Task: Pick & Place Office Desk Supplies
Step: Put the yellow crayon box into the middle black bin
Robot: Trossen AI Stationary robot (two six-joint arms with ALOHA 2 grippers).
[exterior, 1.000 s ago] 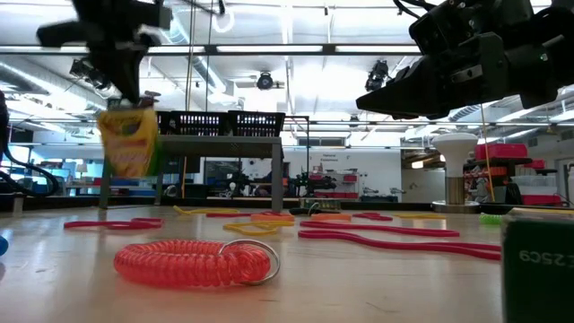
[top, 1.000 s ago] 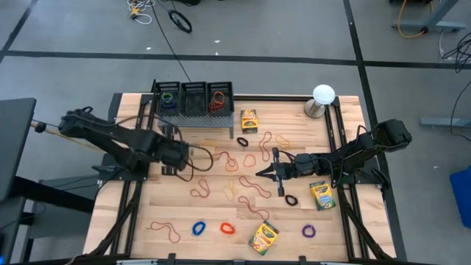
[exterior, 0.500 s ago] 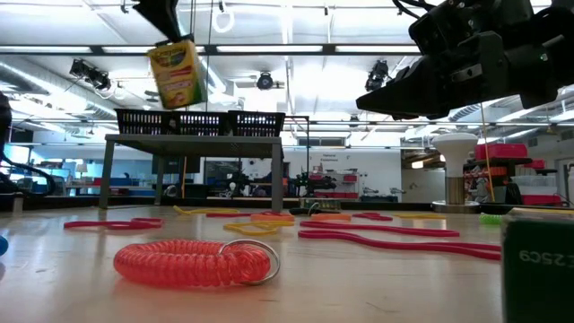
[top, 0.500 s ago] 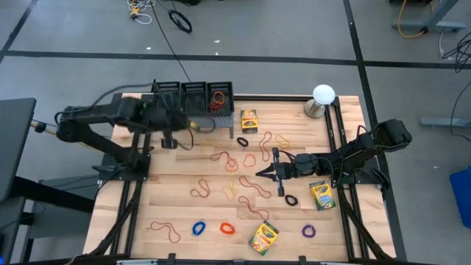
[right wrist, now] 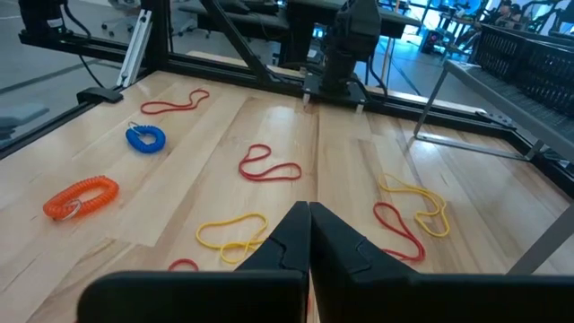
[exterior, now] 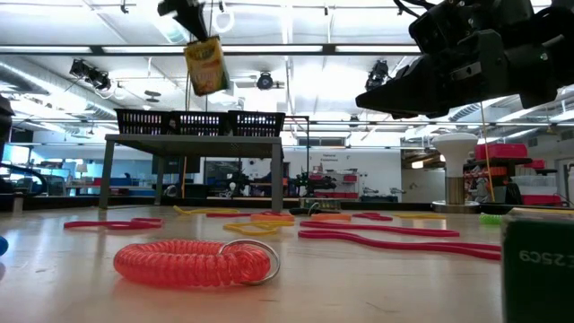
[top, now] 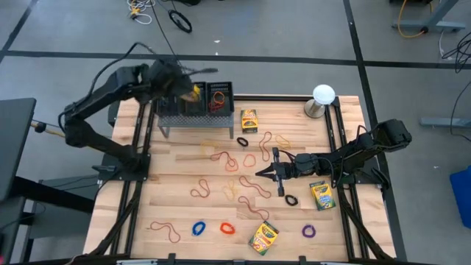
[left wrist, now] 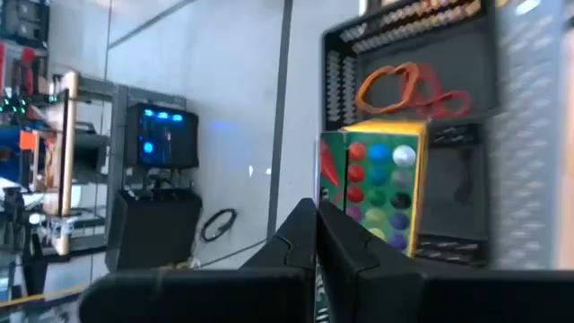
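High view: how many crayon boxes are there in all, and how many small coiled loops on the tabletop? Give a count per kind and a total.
Crayon boxes: 4, with three on the table and one crayon box in the left gripper
Coiled loops: 5 (blue, red, purple, two black)
Total: 9

In the low view, a dark box [exterior: 538, 269] at about 4 o'clock, at the frame's edge, bears pale upside-down characters that look like "6257". Crayon box [top: 321, 196] lettering is too small to read.

Pale wooden table [top: 184, 213], black plastic mesh bins [top: 195, 99], glossy cardboard crayon box [left wrist: 381, 184].
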